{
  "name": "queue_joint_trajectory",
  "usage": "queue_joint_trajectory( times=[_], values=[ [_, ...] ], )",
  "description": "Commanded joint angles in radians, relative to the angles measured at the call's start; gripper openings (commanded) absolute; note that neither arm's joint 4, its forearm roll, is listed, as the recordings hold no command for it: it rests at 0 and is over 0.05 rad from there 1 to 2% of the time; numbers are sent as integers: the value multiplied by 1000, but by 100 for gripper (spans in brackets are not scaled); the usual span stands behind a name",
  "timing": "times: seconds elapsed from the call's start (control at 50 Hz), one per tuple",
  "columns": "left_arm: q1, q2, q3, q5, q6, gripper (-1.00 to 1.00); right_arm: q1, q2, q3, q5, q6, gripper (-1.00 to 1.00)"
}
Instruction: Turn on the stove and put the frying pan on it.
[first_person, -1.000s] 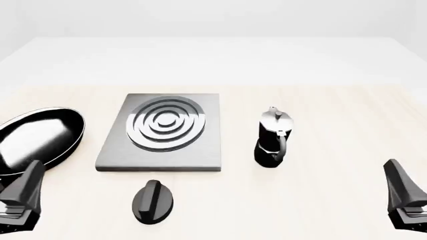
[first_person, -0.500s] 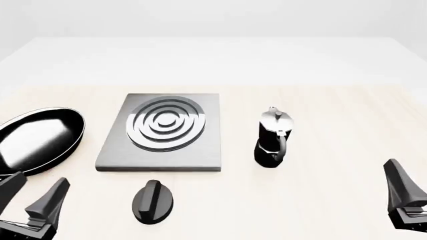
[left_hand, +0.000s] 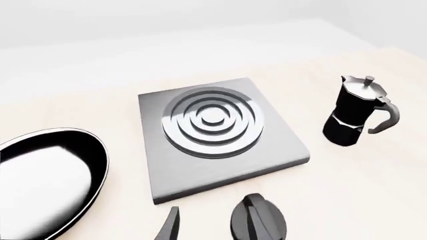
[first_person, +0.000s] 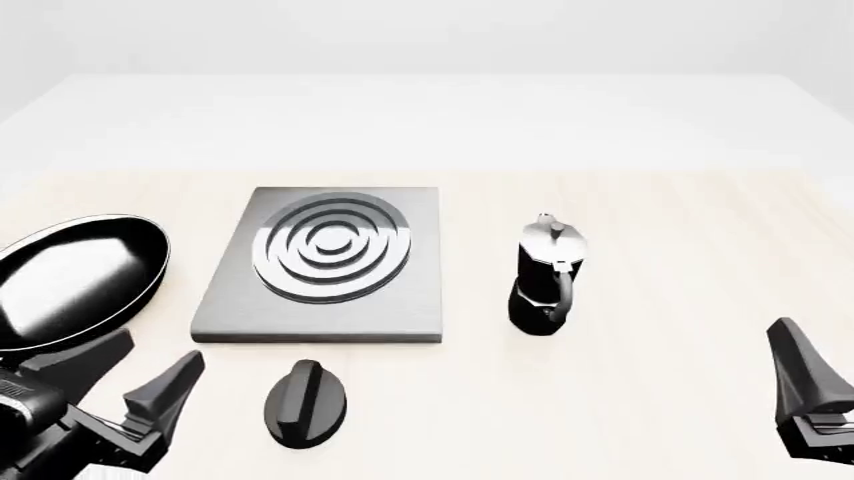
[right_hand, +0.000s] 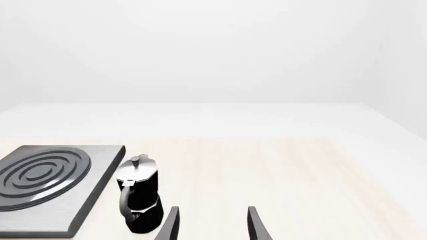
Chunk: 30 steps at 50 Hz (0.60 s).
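The stove is a grey square slab with raised rings, lying left of the table's middle. Its black ridged knob stands apart on the table in front of it. The glossy black frying pan rests on the table left of the slab; its handle is hidden. My left gripper is open and empty, low at the near left between pan and knob, tips pointing toward the knob. One fingertip shows beside the knob. My right gripper is open and empty at the near right.
A black-and-silver moka pot stands upright right of the stove slab, also seen as the moka pot from the left wrist. The pale wooden table runs back to a white far edge.
My left gripper has swung rightward from the near-left corner toward the knob and turned, so both spread fingers now show. The right gripper, pan, knob and pot have not moved.
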Motion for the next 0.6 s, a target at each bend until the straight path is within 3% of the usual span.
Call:
queue_joint_trajectory(
  times=[0.02, 0.16, 0.6],
  values=[
    [-45, 165, 0, -120, -18, 100, 0, 0, 0, 0, 0, 100],
    [-69, 174, 0, -103, -49, 100, 0, 0, 0, 0, 0, 100],
    [-158, 350, 0, -207, -90, 100, 0, 0, 0, 0, 0, 100]
  ],
)
